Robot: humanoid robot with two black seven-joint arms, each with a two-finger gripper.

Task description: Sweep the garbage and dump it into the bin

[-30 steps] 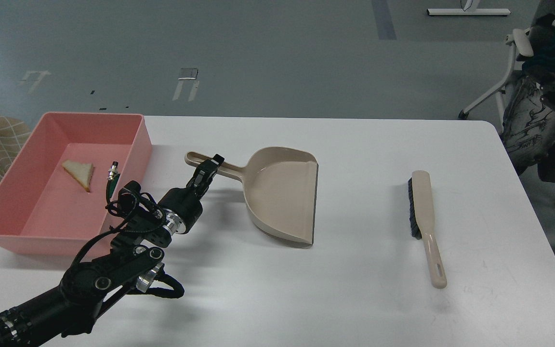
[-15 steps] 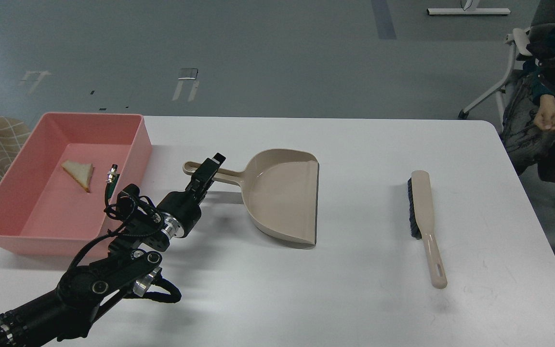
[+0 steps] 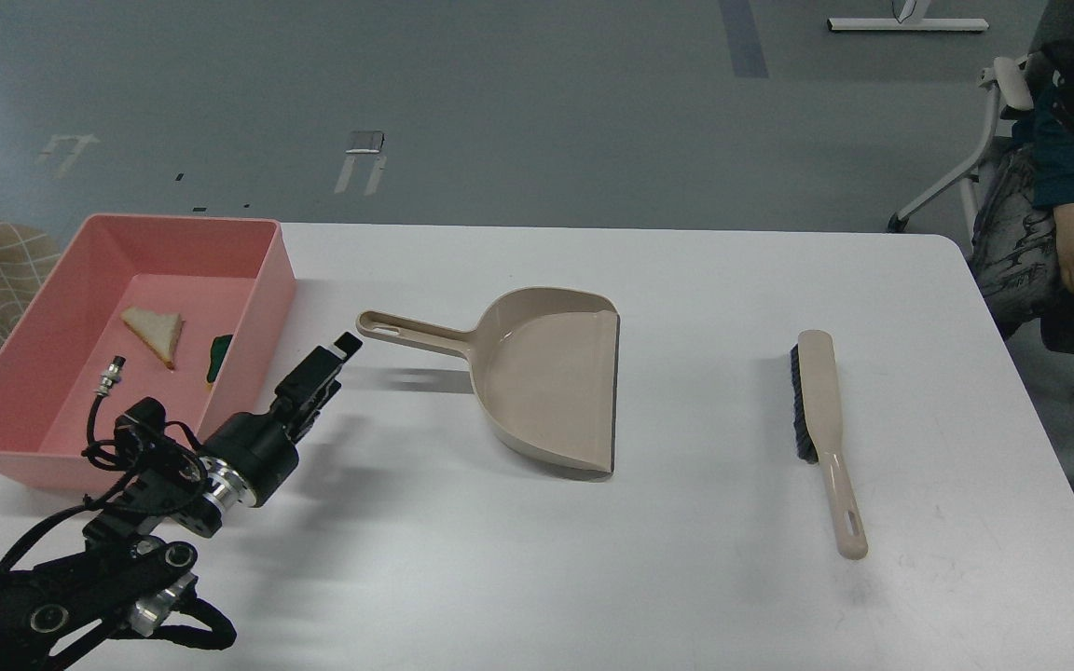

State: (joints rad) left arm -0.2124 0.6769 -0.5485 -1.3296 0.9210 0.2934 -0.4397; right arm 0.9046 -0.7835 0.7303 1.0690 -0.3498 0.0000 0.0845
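The salmon-pink bin stands at the table's back left. Inside it lie the triangular white bread slice and, against the right wall, the sponge piece, of which only the dark green side shows. My left gripper hovers just right of the bin, a little short of the end of the beige dustpan's handle. It touches nothing and looks open and empty. The dustpan lies flat and empty in the middle of the table. My right gripper is out of view.
A beige hand brush with black bristles lies on the table's right part, handle toward me. A seated person and a chair are beyond the right edge. A cable plug of my arm hangs over the bin.
My left gripper has let go of the dustpan handle and drawn back left and toward me. The dustpan shifted slightly and now lies still. The sponge, earlier hidden by my arm, now shows.
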